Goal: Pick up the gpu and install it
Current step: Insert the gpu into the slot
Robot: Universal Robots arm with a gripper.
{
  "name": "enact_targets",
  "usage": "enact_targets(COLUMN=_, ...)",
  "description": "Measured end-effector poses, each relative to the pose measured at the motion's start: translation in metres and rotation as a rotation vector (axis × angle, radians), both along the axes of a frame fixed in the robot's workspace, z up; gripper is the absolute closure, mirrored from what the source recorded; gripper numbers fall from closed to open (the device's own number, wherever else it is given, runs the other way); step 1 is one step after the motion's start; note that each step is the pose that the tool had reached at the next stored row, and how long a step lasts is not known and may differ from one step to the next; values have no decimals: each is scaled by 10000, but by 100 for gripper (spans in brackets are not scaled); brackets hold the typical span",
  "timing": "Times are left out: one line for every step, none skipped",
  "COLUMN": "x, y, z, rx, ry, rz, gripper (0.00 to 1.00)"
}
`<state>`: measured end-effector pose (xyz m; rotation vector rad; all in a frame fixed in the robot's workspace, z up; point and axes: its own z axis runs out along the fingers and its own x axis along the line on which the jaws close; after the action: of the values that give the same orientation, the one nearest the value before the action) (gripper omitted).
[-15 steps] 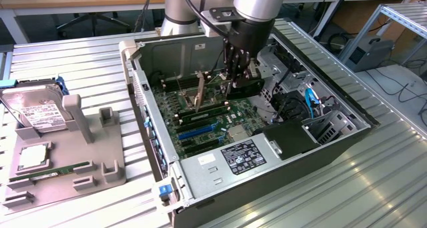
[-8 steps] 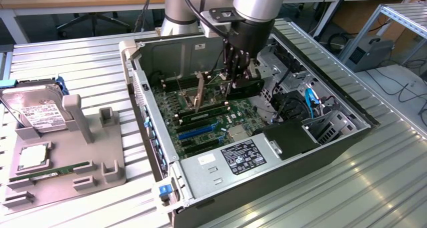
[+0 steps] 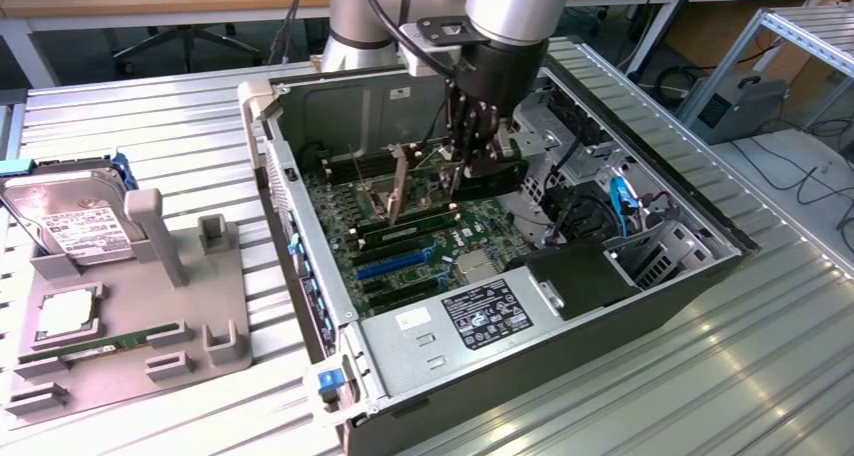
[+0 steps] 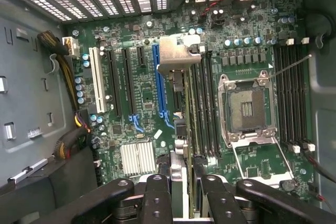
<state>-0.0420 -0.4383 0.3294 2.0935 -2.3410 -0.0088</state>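
Gripper point(image 3: 470, 164) of mine hangs inside the open computer case point(image 3: 667, 276), jaws narrowed on the top edge of the gpu point(image 3: 398, 188), which stands on edge over the motherboard point(image 3: 400, 246).

Going from the exterior view's left: the grey holder tray point(image 3: 134, 361) carries the hard drive point(image 3: 74, 226) and the green memory stick point(image 3: 100, 344), both untouched and well apart from my work. Then comes the case wall, then the card, then my fingers, and beyond them the drive cage and blue cables.

In the wrist view the gpu point(image 4: 181, 119) runs edge-on away from my fingertips point(image 4: 157, 192), its silvery bracket point(image 4: 173, 56) at the far end near the rear slot covers, just beside the long blue slot point(image 4: 158, 82).

I judge the pick-up done and the installing in hand. Whether the card's edge has entered a slot I cannot tell. Seating it calls for the edge square over the slot, the bracket meeting the rear opening, and a straight, even press.
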Motion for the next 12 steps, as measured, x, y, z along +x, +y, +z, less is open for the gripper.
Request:
enact_targets(x=-3, y=-1, z=-1, rx=0, ry=0, rz=-1, gripper=73)
enact_targets(x=-5, y=-2, z=-1, rx=0, ry=0, rz=-1, gripper=73)
enact_targets(x=-6, y=-4, z=-1, rx=0, ry=0, rz=0, gripper=73)
enact_targets(x=-8, y=-5, z=-2, rx=0, ry=0, rz=0, gripper=73)
enact_targets(x=-9, y=-6, z=-2, rx=0, ry=0, rz=1, gripper=73)
enact_targets(x=-11, y=-8, z=-2, rx=0, ry=0, rz=0, gripper=73)
enact_targets(x=-12, y=-9, z=-3, rx=0, ry=0, rz=0, gripper=73)
enact_targets(x=-12, y=-11, z=-3, rx=0, ry=0, rz=0, gripper=73)
enact_targets(x=-13, y=-13, z=-4, rx=0, ry=0, rz=0, gripper=73)
enact_targets(x=-14, y=-14, z=-4, rx=0, ry=0, rz=0, gripper=73)
enact_targets(x=-14, y=-15, z=-4, rx=0, ry=0, rz=0, gripper=73)
enact_targets(x=-15, y=-16, z=-4, rx=-1, ry=0, rz=0, gripper=73)
